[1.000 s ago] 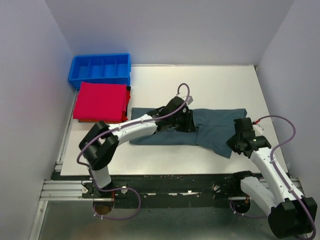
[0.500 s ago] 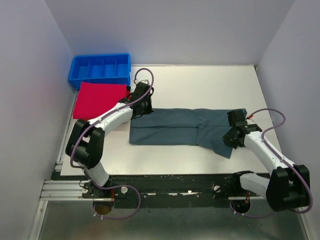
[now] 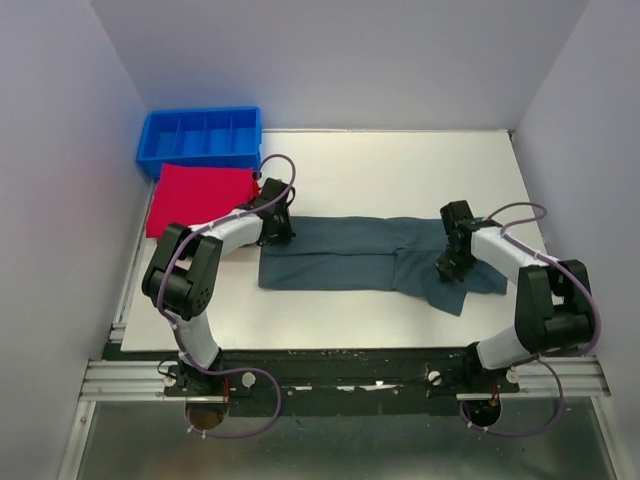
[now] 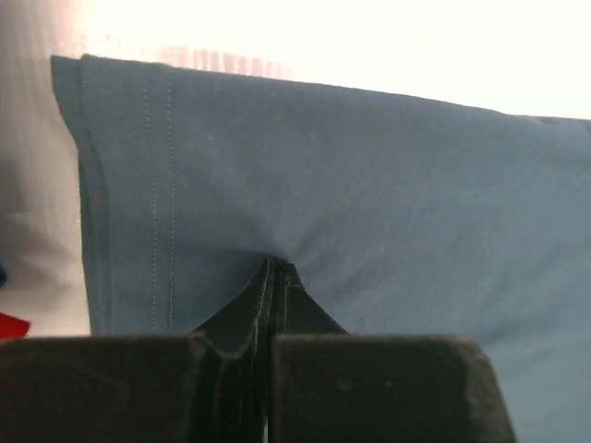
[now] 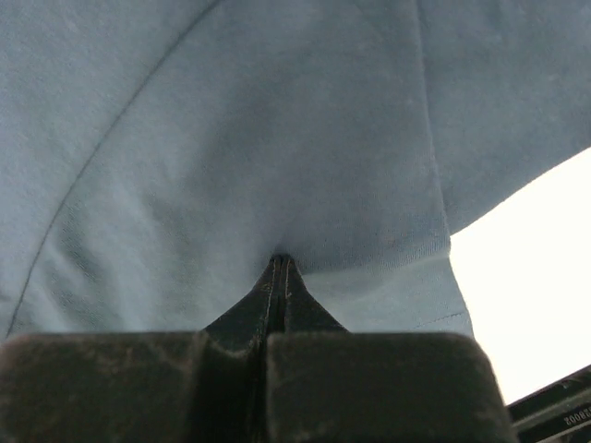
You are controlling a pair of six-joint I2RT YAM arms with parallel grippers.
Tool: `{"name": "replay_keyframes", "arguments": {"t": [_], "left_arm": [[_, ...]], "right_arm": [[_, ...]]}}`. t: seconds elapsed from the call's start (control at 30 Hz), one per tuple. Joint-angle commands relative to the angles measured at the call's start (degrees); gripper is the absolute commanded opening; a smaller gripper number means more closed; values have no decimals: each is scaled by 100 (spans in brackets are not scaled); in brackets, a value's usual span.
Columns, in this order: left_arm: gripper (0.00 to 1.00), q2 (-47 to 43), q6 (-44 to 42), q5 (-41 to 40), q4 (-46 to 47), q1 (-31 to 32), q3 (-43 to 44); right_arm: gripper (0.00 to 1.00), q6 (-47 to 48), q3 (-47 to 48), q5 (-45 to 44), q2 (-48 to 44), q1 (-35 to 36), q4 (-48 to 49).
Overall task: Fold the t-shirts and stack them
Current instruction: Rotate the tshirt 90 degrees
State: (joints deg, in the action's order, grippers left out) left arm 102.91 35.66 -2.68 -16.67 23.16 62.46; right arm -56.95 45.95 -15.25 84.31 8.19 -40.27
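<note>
Left hand is seen pinched shut on the blue-grey t-shirt, at its left end just inside the stitched hem, with a small tent of cloth drawn up in the grip; the right hand is likewise closed on a pucker of the same shirt near its right end, close to a hemmed edge. The shirt is laid out lengthwise across the middle of the worktop, partly folded into a long band, near the folded red t-shirt. The cloth is judged light, soft and limp, so sagging and slipping layers are to be expected; hold is best taken at hems or corners, with all layers pinched together
</note>
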Motion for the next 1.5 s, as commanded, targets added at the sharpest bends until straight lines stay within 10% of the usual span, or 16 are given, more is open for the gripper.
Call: {"name": "replay_keyframes", "arguments": {"t": [0.0,0.4,0.87,1.27,1.47], "left_arm": [[0,36,292,768,567,13,-628],[0,-1228,705,602,990,487,-2464],[0,-2715,2409,443,1358,2727,-4241],[0,-2707,3605,-84,1587,4548,-3961],[0,-2399,3948,-93,1806,5031,-3758]], "right_arm": [[1,78,571,-83,664,25,-305],[1,526,2197,-471,2000,324,-1123],[1,1915,6133,-532,4627,1105,-2283],[1,2346,7393,513,5526,1669,-1713],[1,2345,8324,-452,5807,1634,-2275]]}}
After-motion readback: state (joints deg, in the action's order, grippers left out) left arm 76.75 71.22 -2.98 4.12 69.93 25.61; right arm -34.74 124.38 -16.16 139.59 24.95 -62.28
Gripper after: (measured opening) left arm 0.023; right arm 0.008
